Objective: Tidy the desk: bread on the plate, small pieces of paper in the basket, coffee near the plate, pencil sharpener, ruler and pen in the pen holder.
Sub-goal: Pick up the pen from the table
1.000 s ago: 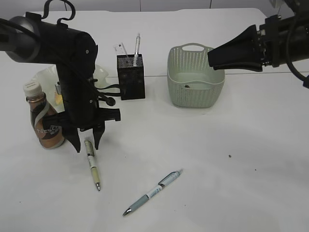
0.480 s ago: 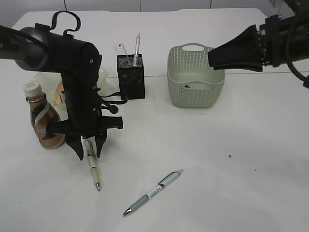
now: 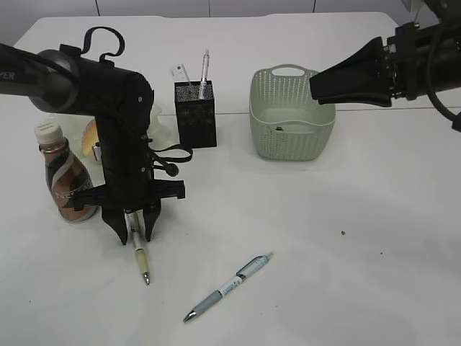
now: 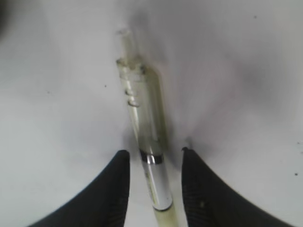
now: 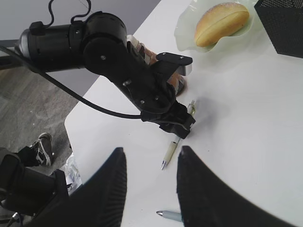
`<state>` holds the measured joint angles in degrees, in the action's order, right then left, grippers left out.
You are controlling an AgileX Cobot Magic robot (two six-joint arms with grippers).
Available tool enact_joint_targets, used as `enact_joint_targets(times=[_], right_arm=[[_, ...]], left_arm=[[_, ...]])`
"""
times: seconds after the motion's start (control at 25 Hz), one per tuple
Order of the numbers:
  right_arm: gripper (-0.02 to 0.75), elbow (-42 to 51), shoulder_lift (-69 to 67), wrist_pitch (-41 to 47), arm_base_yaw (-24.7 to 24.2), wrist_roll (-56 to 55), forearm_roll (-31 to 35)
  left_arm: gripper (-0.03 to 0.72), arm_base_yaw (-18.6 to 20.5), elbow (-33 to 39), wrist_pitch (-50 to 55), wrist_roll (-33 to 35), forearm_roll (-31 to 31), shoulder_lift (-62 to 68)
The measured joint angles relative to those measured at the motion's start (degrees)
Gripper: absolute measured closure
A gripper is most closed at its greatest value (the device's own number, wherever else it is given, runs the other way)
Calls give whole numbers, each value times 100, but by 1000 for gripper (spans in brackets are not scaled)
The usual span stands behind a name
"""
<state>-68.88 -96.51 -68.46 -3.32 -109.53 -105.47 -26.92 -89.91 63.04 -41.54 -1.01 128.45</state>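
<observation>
A pen [image 3: 141, 258] with a pale yellow grip lies on the white desk [image 3: 324, 238]. My left gripper [image 3: 135, 236] stands over its upper end. In the left wrist view the pen [image 4: 147, 118] runs between the fingers of the open gripper [image 4: 154, 152], with a gap on each side. A second, blue-grey pen [image 3: 227, 287] lies further front. The bread [image 5: 221, 22] rests on the pale plate [image 5: 184, 33]. The coffee [image 3: 63, 180] stands left of the arm. My right gripper [image 5: 150, 150] hangs open and empty, high at the right [image 3: 314, 86].
The black pen holder [image 3: 196, 115] stands behind the left arm with a clear ruler [image 3: 180, 74] and a pen [image 3: 204, 68] sticking out. The sage-green basket [image 3: 292, 115] sits to its right. The desk's left edge [image 5: 75, 118] is near the arm.
The left gripper has come forward and down along the pen, its fingers now either side of the barrel and slightly narrower. The right arm has not moved.
</observation>
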Motion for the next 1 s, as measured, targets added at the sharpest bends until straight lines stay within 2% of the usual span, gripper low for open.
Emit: enact_joint_targets(times=[1.0], right_arm=[[473, 0, 0, 0, 0, 0, 0]], left_arm=[[449, 0, 0, -104, 127, -43, 30]])
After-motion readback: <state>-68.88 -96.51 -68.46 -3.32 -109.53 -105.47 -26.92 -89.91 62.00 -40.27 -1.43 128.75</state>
